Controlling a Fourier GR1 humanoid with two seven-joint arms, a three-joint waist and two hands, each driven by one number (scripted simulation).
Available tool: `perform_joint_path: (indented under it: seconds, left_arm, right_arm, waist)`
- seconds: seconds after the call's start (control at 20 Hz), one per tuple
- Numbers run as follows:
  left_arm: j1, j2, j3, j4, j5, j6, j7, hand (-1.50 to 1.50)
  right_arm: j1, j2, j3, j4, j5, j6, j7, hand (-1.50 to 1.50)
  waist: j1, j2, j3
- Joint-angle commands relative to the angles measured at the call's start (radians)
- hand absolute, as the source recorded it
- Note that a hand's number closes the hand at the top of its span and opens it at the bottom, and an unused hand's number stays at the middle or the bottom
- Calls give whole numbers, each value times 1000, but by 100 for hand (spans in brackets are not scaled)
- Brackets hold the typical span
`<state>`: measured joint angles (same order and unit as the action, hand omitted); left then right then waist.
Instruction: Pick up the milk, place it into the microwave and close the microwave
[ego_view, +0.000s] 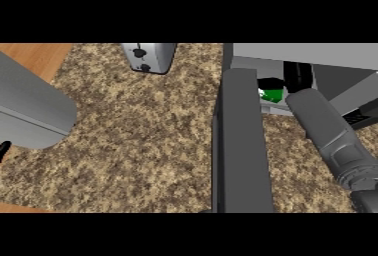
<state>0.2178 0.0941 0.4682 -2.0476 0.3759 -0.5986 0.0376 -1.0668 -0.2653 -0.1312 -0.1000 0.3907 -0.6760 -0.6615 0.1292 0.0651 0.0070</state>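
The microwave (325, 57) stands at the upper right, its dark door (240, 145) swung open toward me. My right forearm reaches into the cavity. The green and white milk carton (272, 96) sits just inside the opening, mostly hidden. My right hand (297, 76) is around it, the thumb curled over the carton's top and the fingers pointing deeper into the cavity. A large grey object fills the left side; of the left hand (4, 149) only a black sliver shows at the left edge.
A silver toaster (149, 57) stands at the back, left of the microwave. The speckled counter (140, 145) lies between the large grey object and the open door. A wooden surface (33, 57) shows at the far left.
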Motion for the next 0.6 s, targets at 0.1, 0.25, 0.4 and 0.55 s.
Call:
perform_joint_path:
  seconds: [0.1, 0.25, 0.4, 0.55]
  left_arm:
    - [0, -7, -56, 9, -20, -51, -15, -150]
    - [19, -28, -91, 7, -27, -75, -18, -150]
    - [4, -52, -108, 13, -51, -73, -47, -150]
    - [-18, -65, -149, 21, -68, -62, -19, -150]
  right_arm:
    - [4, 25, -73, -21, -77, 133, -64, -150]
    - [23, 40, -109, -34, -119, 226, -119, -150]
    - [55, 45, -145, -29, -156, 285, -157, -150]
    - [72, 28, -175, -23, -191, 399, -171, -150]
  waist:
    - [-14, -9, 0]
    - [-36, -24, -2]
    - [-39, -22, -2]
    - [-65, -31, -3]
